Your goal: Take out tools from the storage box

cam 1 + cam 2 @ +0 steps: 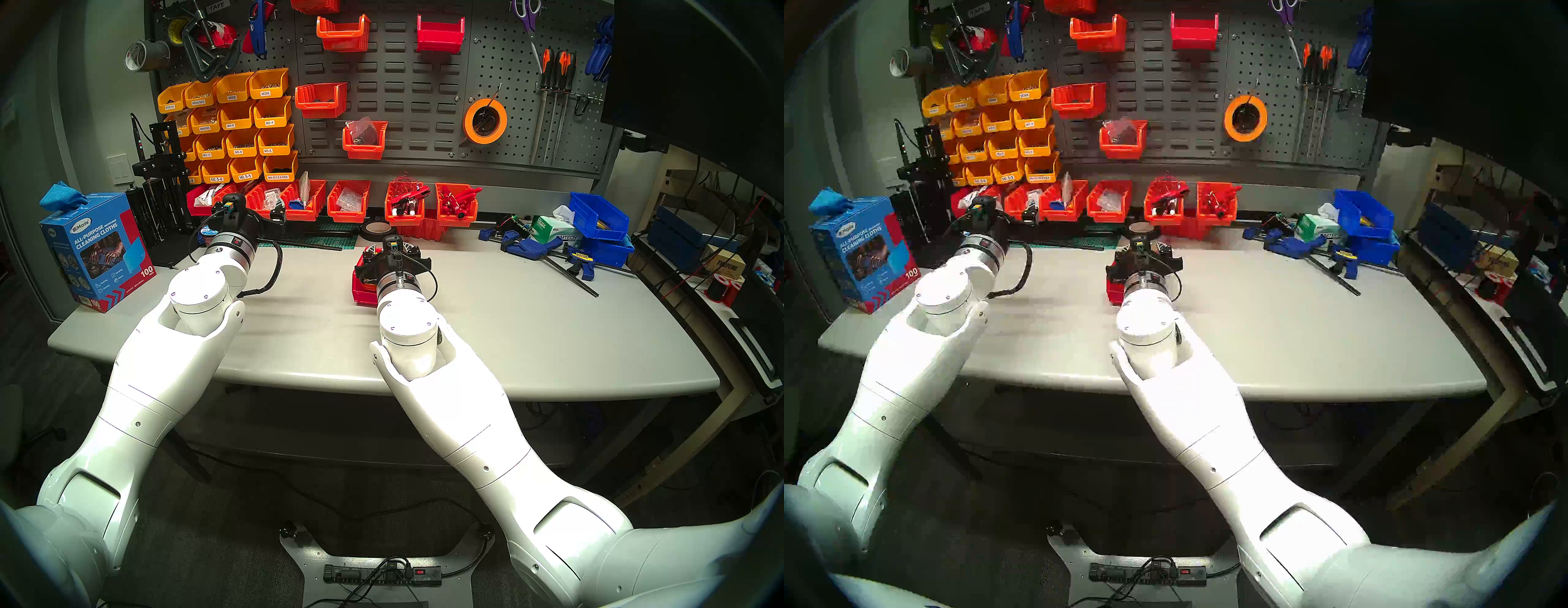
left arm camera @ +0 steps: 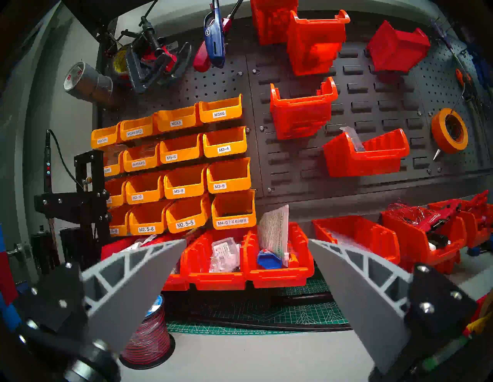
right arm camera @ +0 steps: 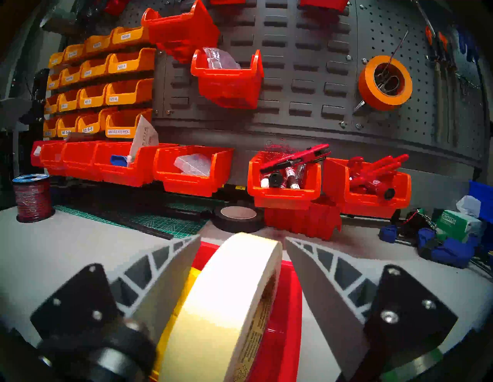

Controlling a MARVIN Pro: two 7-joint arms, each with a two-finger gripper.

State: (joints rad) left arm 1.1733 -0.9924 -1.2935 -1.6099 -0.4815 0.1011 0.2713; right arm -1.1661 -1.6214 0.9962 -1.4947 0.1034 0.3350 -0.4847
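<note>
The cream masking-tape roll point(image 3: 226, 301) stands on its edge inside the red storage box point(image 3: 282, 306), leaning a little to one side. Its flat faces look left and right, so the axis of its hole runs across my right wrist view, from one finger toward the other, and its round outline runs away from me toward the pegboard point(image 3: 306, 74). Just beside it on the left I see a yellow piece point(image 3: 190, 282), which I judge to be the tape measure, mostly hidden behind the roll.

My right gripper point(image 3: 242, 240) has one finger on each side of the roll. The jaws are not yet pressed on it: on the right a gap shows between finger and roll, and on the left I cannot tell if there is contact. So it holds nothing for now.

What can go wrong, in my judgement:
- Because the roll leans, the fingers may meet it unevenly and tip it flat, or push it against the yellow piece.
- The left finger may catch the yellow piece together with the roll.
- The box is light and stands free on the table point(image 1: 530, 339), so a pull may drag it or lift it with the roll.

My left gripper point(image 2: 246, 246) hangs spread wide and empty near the orange-red bins point(image 2: 248, 261) at the back, well apart from the box, so it does not steady it.
</note>
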